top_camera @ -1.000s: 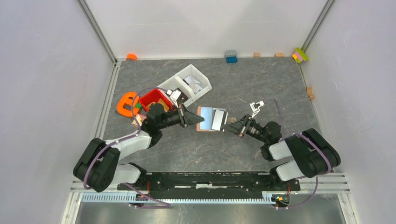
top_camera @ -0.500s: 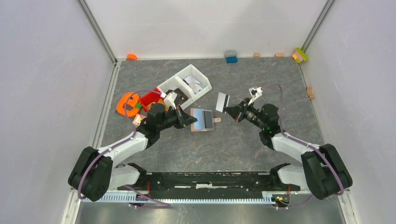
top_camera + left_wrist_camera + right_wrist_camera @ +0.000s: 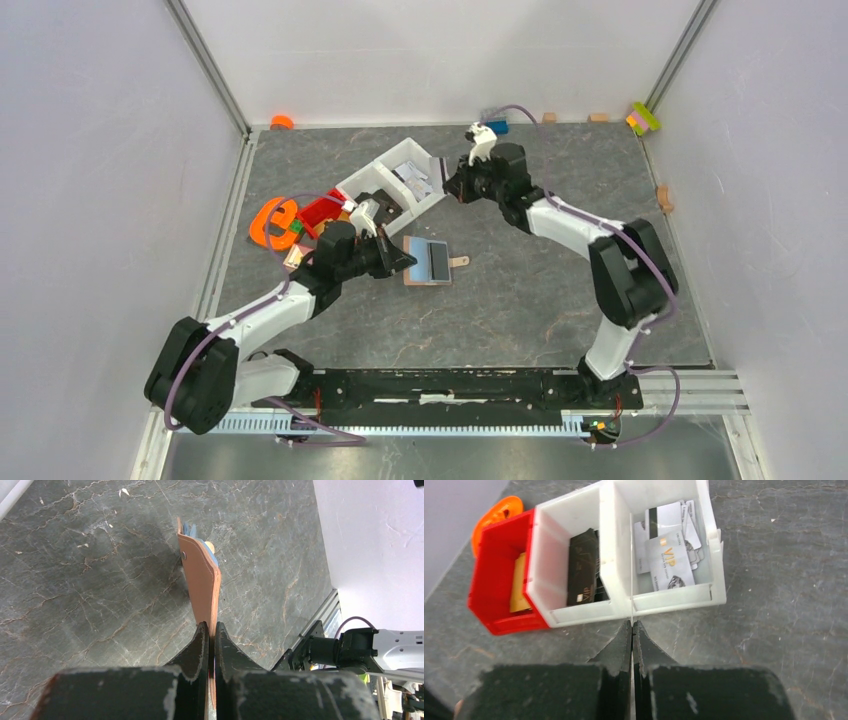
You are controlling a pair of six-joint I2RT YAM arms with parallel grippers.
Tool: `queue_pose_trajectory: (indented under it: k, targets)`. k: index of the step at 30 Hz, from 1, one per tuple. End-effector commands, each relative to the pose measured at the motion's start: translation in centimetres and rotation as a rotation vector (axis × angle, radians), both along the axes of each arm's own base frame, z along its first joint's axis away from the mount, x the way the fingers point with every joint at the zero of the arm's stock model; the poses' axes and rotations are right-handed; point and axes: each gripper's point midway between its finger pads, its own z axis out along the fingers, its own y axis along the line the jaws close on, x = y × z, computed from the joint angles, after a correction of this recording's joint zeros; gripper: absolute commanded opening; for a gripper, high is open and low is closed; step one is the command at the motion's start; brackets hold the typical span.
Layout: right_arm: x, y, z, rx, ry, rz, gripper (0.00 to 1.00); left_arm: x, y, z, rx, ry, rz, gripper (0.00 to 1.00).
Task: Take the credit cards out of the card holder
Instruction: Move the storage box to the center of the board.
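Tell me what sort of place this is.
Probably a robotics lab test cell: plain white enclosure walls, a grey stone-patterned table mat, and two black-and-white robot arms bolted to a black base rail.

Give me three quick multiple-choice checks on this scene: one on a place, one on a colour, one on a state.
1. Where are the right fingers?
A. over the holder
B. at the white bin
C. over the red bin

2. What colour is the card in the red bin?
A. orange-yellow
B. green
C. pink

3. How are the left fingers?
A. wide open
B. shut on nothing
C. shut on the holder

Answers:
1 B: the right wrist view looks straight into the white bin's two compartments.
2 A: it shows orange-yellow against the red wall.
3 C: the brown holder's edge is pinched between them.
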Motion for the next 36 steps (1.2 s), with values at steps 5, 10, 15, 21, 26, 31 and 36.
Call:
queue_pose_trajectory:
  k: [5, 10, 15, 21, 26, 31, 36]
  targets:
    - [5.2, 2.6, -0.8, -0.112, -0.053, 0.012, 0.00, 0.9, -0.6, 2.1, -0.058, -0.065, 0.006, 0.13]
    - [6.0, 5.8, -1.5, -0.176, -0.093, 0.058, 0.00, 1.0, -0.6, 1.4, -0.053, -0.044, 0.018, 0.02]
    - [7.0, 6.9, -2.4, -0.259, -0.126, 0.049, 0.00, 1.1, -0.8, 1.1, -0.056, -0.017, 0.014, 0.02]
    - [7.0, 7.0, -4.4, -0.297, -0.099, 0.061, 0.00, 0.9, -1.0, 1.2, -0.064, -0.006, 0.009, 0.02]
    - [6.9, 6.4, -5.5, -0.330, -0.073, 0.043, 0.00, 0.9, -0.8, 1.4, -0.059, -0.012, 0.018, 0.02]
    - [5.9, 5.9, -7.9, -0.366, 0.008, 0.051, 0.00, 0.9, -0.5, 1.6, -0.051, -0.023, 0.027, 0.02]
    - [4.9, 5.6, -8.7, -0.400, 0.034, 0.057, 0.00, 0.9, -0.1, 1.9, -0.043, -0.039, 0.040, 0.02]
